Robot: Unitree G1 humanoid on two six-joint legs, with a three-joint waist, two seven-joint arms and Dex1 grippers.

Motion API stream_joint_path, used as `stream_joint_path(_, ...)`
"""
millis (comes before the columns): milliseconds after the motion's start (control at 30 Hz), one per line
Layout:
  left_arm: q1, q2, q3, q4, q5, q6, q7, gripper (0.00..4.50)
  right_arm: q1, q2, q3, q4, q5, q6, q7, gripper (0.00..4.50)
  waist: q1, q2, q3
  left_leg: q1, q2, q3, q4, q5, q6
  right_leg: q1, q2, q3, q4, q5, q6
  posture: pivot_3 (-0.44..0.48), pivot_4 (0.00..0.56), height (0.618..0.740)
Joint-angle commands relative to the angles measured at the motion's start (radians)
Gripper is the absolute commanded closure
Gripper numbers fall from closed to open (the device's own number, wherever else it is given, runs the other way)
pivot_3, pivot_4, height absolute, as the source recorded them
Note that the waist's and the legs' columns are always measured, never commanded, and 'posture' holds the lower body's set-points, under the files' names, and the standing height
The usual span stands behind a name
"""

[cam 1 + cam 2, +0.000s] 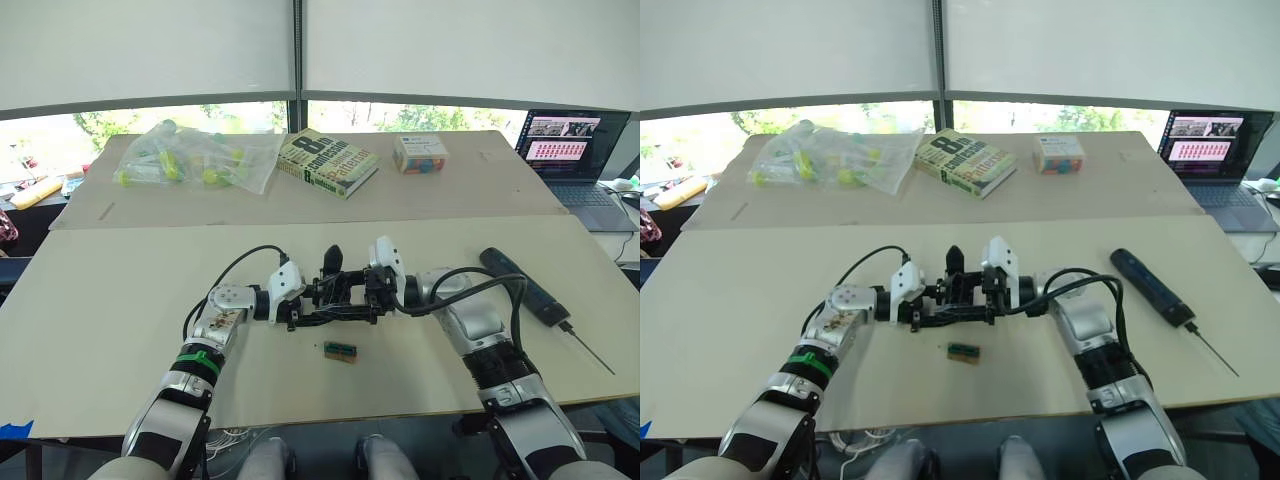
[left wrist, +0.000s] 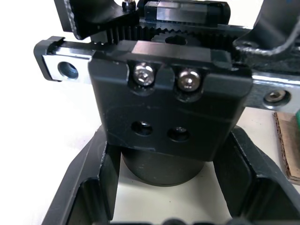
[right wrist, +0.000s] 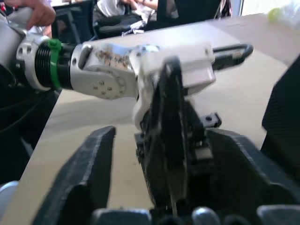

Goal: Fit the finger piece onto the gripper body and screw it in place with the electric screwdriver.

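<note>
The gripper body point(image 1: 335, 287) stands at the middle of the table, a squat black block with a pointed finger rising from it. My left gripper point(image 1: 312, 300) is shut on it from the left; the left wrist view shows its face with two screws and two empty holes point(image 2: 159, 133). From the right, my right gripper point(image 1: 362, 290) is open, its fingers point(image 3: 84, 178) standing on either side of the upright black part point(image 3: 168, 140) with a gap showing. The finger piece is hidden among these black parts. The electric screwdriver point(image 1: 525, 285) lies on the table to the right, bit pointing toward me.
A small green-and-black block point(image 1: 340, 350) lies just in front of the grippers. On the far board are a plastic bag point(image 1: 195, 155), a book point(image 1: 327, 162) and a small box point(image 1: 420, 153). A laptop point(image 1: 575, 150) sits far right. A person's hand point(image 3: 37, 11) is in the right wrist view.
</note>
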Motion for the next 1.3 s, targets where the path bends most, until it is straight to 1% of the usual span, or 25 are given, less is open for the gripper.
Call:
stream_joint_path(33, 0.015, 0.003, -0.022, 0.02, 0.016, -0.001, -0.011, 2.21, -0.01, 0.001, -0.04, -0.032, 0.034, -0.036, 0.022, 0.02, 0.0, 0.0, 0.0, 0.0, 0.0, 0.0, 0.0, 0.0, 0.0, 0.0, 0.0, 0.0, 0.0, 0.0, 0.0, 0.0, 0.15, 0.74)
stream_joint_path(233, 0.011, -0.001, -0.012, 0.031, 0.009, 0.006, 0.001, 2.21, 0.002, 0.011, -0.087, -0.089, 0.089, -0.046, 0.036, 0.02, -0.001, 0.0, 0.0, 0.0, 0.0, 0.0, 0.0, 0.0, 0.0, 0.0, 0.0, 0.0, 0.0, 0.0, 0.0, 0.0, 0.15, 0.74)
stream_joint_path(300, 0.005, -0.003, -0.003, 0.045, 0.016, -0.009, 0.031, 2.21, 0.005, 0.007, -0.099, -0.11, 0.103, -0.044, 0.038, 0.02, 0.0, 0.0, 0.0, 0.0, 0.0, 0.0, 0.0, 0.0, 0.0, 0.0, -0.001, 0.0, 0.0, 0.0, 0.0, 0.0, 0.15, 0.74)
stream_joint_path(367, 0.0, -0.005, 0.003, 0.051, 0.009, -0.002, 0.032, 1.17, 0.008, 0.0, -0.114, -0.141, 0.13, -0.019, 0.039, 0.0, 0.001, 0.0, 0.0, 0.0, 0.0, 0.0, 0.0, 0.0, 0.0, 0.0, -0.001, 0.0, 0.0, 0.0, 0.0, 0.0, 0.15, 0.74)
stream_joint_path(467, 0.0, -0.001, 0.009, 0.043, -0.004, 0.014, 0.018, 0.02, 0.015, -0.025, -0.129, -0.198, 0.157, 0.007, 0.044, 0.0, 0.003, 0.0, 0.0, 0.0, 0.0, 0.0, 0.0, 0.0, 0.0, 0.0, -0.001, 0.0, 0.0, 0.0, 0.0, 0.0, 0.15, 0.74)
stream_joint_path(533, 0.008, 0.01, 0.019, 0.025, -0.015, 0.028, 0.015, 0.02, 0.02, -0.05, -0.145, -0.238, 0.178, 0.026, 0.042, 0.0, 0.003, 0.0, 0.0, 0.0, 0.0, 0.0, 0.0, 0.0, 0.0, 0.0, -0.001, 0.0, 0.0, 0.0, 0.0, 0.0, 0.15, 0.74)
stream_joint_path(667, 0.041, 0.061, 0.046, -0.025, -0.038, 0.033, 0.007, 0.02, 0.011, -0.145, -0.227, -0.272, 0.208, 0.052, 0.024, 0.0, 0.0, 0.0, 0.0, 0.0, 0.0, 0.0, 0.0, 0.0, 0.0, -0.001, -0.001, 0.0, 0.0, 0.0, 0.0, 0.0, 0.15, 0.74)
stream_joint_path(800, 0.127, 0.169, 0.104, -0.149, -0.12, 0.086, -0.075, 0.02, 0.1, -0.27, -0.359, -0.318, 0.237, 0.092, -0.021, 0.0, -0.006, 0.0, 0.0, 0.0, 0.001, 0.0, -0.003, 0.0, -0.001, -0.002, -0.002, 0.0, 0.0, 0.0, -0.001, 0.0, 0.15, 0.74)
stream_joint_path(867, 0.185, 0.239, 0.152, -0.246, -0.196, 0.154, -0.126, 0.02, 0.205, -0.33, -0.442, -0.343, 0.231, 0.089, -0.048, 0.0, -0.005, 0.0, 0.0, 0.0, 0.002, 0.0, -0.004, -0.001, -0.002, -0.004, -0.003, 0.0, 0.0, -0.001, -0.002, 0.0, 0.15, 0.74)
stream_joint_path(933, 0.241, 0.303, 0.194, -0.349, -0.27, 0.243, -0.162, 0.02, 0.308, -0.375, -0.524, -0.34, 0.196, 0.042, -0.075, 0.0, -0.003, 0.0, 0.0, -0.003, 0.003, 0.0, -0.005, -0.001, -0.002, -0.007, -0.004, 0.0, 0.0, -0.002, -0.003, 0.0, 0.15, 0.74)
stream_joint_path(967, 0.266, 0.327, 0.216, -0.396, -0.297, 0.269, -0.165, 0.02, 0.358, -0.389, -0.572, -0.318, 0.169, -0.001, -0.094, 0.0, -0.002, 0.0, 0.0, -0.006, 0.003, 0.0, -0.005, -0.001, -0.002, -0.011, -0.005, 0.0, 0.001, -0.002, -0.003, 0.0, 0.15, 0.74)
stream_joint_path(1033, 0.306, 0.358, 0.247, -0.474, -0.338, 0.312, -0.158, 0.02, 0.441, -0.408, -0.654, -0.279, 0.141, -0.053, -0.125, 0.0, 0.007, 0.001, 0.001, -0.007, 0.001, 0.0, -0.004, -0.001, -0.002, -0.011, -0.006, 0.0, 0.001, -0.002, -0.003, 0.0, 0.15, 0.74)
stream_joint_path(1100, 0.343, 0.372, 0.28, -0.564, -0.37, 0.324, -0.139, 0.02, 0.536, -0.407, -0.754, -0.253, 0.134, -0.086, -0.163, 0.0, 0.018, 0.001, 0.001, -0.007, 0.0, 0.0, -0.003, -0.001, -0.002, -0.01, -0.009, 0.0, 0.0, -0.002, -0.003, 0.0, 0.15, 0.74)
stream_joint_path(1167, 0.384, 0.379, 0.302, -0.665, -0.375, 0.32, -0.098, 0.02, 0.674, -0.385, -0.862, -0.235, 0.109, -0.145, -0.192, 0.0, 0.027, 0.001, 0.001, -0.007, -0.001, 0.0, -0.003, -0.001, -0.001, -0.009, -0.011, 0.0, 0.0, -0.002, -0.003, 0.0, 0.15, 0.74)
stream_joint_path(1233, 0.437, 0.398, 0.296, -0.748, -0.359, 0.29, -0.101, 0.02, 0.787, -0.342, -0.948, -0.214, 0.097, -0.201, -0.23, 0.0, 0.033, 0.001, 0.001, -0.007, -0.001, 0.0, -0.003, -0.001, 0.0, -0.008, -0.012, -0.002, -0.001, -0.002, -0.002, 0.0, 0.15, 0.74)
stream_joint_path(1300, 0.486, 0.406, 0.297, -0.808, -0.376, 0.29, -0.103, 0.02, 0.882, -0.288, -1.007, -0.192, 0.095, -0.251, -0.271, 0.0, 0.031, 0.001, 0.0, -0.007, 0.0, 0.001, -0.004, -0.001, 0.0, -0.008, -0.011, -0.001, -0.002, -0.003, -0.002, 0.0, 0.15, 0.74)
